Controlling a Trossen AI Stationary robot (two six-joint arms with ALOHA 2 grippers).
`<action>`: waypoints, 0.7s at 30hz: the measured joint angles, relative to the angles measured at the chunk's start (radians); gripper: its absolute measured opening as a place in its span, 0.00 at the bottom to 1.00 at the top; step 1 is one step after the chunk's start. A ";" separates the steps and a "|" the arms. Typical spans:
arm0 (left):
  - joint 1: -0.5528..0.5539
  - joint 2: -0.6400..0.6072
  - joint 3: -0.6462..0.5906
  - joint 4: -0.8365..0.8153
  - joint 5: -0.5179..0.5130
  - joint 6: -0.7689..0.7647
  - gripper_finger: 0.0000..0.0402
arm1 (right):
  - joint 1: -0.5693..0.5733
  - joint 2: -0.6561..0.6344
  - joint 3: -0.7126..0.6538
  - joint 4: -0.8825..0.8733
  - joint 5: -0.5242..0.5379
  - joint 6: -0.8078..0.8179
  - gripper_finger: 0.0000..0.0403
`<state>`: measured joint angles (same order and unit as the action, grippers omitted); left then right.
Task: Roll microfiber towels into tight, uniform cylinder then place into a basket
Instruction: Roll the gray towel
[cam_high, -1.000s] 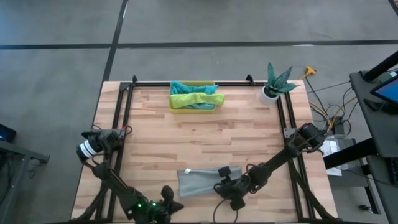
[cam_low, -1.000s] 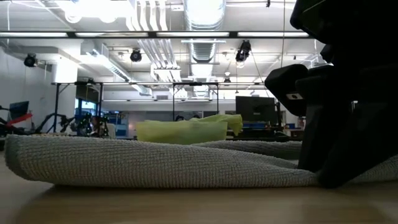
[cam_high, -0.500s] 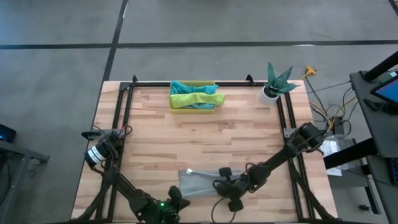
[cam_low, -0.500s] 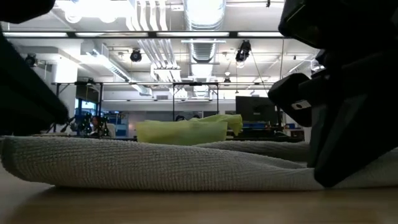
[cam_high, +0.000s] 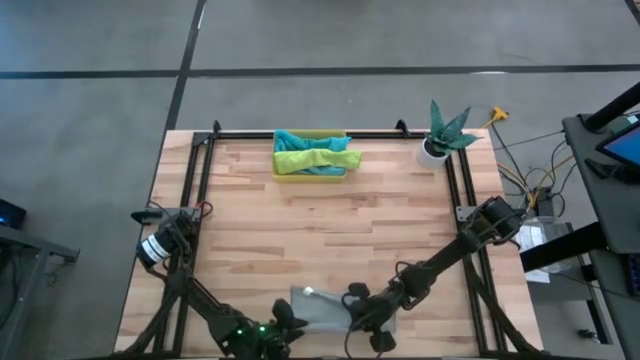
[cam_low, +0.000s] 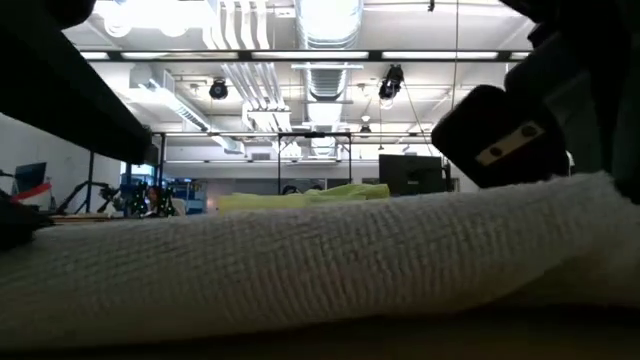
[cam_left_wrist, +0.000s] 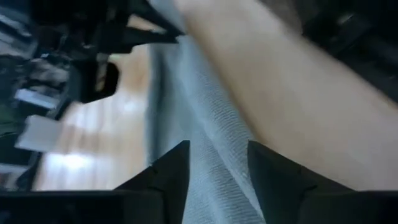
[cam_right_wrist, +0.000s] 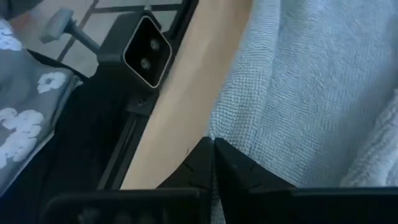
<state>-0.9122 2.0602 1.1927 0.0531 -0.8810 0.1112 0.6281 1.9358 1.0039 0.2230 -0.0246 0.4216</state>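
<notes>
A: From above, where is the grey towel?

B: At the near edge of the table, between the two grippers. The left gripper sits at its left end, the right gripper at its right end, with that arm stretched low across from the right rail. The basket stands well apart at the far edge, holding a lime green towel and a teal one (a potted plant is off in the far right corner).

A: And from table height?

B: The grey towel fills the width of the picture, bulging right in front of the camera; dark parts of the arms hang at both upper corners.

A: The left wrist camera?

B: Its two fingers stand apart, and the towel runs up between them. Whether they press on it, I cannot tell.

A: The right wrist?

B: The fingers are shut tight together at the towel's edge, where the cloth meets the wood. Whether any cloth is pinched between them, I cannot tell.
</notes>
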 joint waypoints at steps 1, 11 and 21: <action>0.001 0.000 0.000 0.009 0.019 0.000 0.37 | 0.000 0.000 0.000 -0.002 -0.001 0.007 0.02; 0.009 0.000 -0.007 0.106 0.147 -0.003 0.41 | 0.000 0.000 -0.014 -0.010 0.048 0.043 0.02; 0.032 0.017 -0.019 0.105 0.174 -0.053 0.41 | 0.000 -0.001 -0.044 -0.004 0.060 0.075 0.02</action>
<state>-0.8807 2.0767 1.1737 0.1577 -0.7072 0.0581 0.6277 1.9348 0.9598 0.2192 0.0358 0.4965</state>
